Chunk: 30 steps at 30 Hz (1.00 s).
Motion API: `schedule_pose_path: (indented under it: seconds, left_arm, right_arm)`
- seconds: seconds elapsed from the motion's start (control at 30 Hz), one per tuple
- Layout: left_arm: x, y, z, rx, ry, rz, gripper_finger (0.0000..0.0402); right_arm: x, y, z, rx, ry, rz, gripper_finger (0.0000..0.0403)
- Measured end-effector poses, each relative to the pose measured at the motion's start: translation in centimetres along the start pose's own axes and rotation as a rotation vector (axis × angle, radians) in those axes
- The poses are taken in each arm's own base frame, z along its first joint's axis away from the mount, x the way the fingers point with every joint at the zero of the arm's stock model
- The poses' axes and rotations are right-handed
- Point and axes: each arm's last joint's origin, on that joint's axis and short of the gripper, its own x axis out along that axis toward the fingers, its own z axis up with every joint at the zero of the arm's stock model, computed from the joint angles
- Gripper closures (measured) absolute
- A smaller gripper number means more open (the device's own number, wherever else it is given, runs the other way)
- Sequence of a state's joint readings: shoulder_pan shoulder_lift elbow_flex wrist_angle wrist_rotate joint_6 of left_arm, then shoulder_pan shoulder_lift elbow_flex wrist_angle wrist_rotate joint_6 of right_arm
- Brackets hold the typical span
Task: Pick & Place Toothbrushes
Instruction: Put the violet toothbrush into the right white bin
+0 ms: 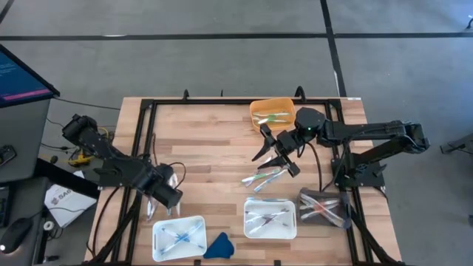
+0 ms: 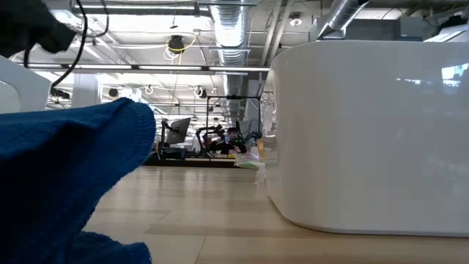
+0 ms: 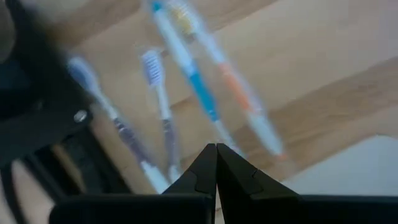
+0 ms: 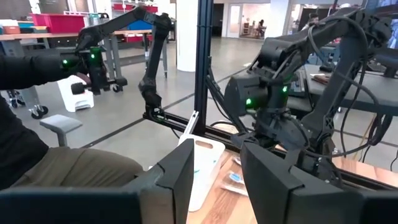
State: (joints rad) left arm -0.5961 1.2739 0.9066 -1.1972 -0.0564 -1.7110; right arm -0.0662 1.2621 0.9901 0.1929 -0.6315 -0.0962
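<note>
Left gripper (image 1: pixel 168 198) jaws pressed fully together, gripping nothing, low over counter (image 1: pixel 207 140) just above left white tray (image 1: pixel 178 238). Four toothbrushes (image 3: pixel 186 68) lie on wood just ahead of its tips. Right gripper (image 1: pixel 277 157) jaws partly apart, nothing visibly between them, raised beside small toothbrush cluster (image 1: pixel 264 176). More in orange bin (image 1: pixel 271 114), middle white tray (image 1: pixel 270 218), dark grey container (image 1: pixel 325 207).
</note>
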Motion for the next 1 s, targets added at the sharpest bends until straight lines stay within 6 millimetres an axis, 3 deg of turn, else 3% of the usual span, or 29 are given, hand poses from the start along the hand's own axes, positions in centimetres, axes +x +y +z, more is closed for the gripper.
schedule_pose_path:
  seconds: [0.43,0.77,1.0]
  left_arm:
    - [4.0,1.9,-0.2,-0.081,0.072,0.112,0.0387]
    - [7.3,2.6,-0.2,-0.142,0.079,0.055,0.0288]
    - [8.6,3.4,-0.2,-0.140,0.074,0.078,0.0237]
  right_arm:
    - [0.0,0.0,-0.1,0.016,0.008,0.001,0.0278]
    - [0.0,0.0,-0.1,0.016,0.008,0.001,0.0278]
    - [0.0,0.0,-0.1,0.016,0.008,0.001,0.0278]
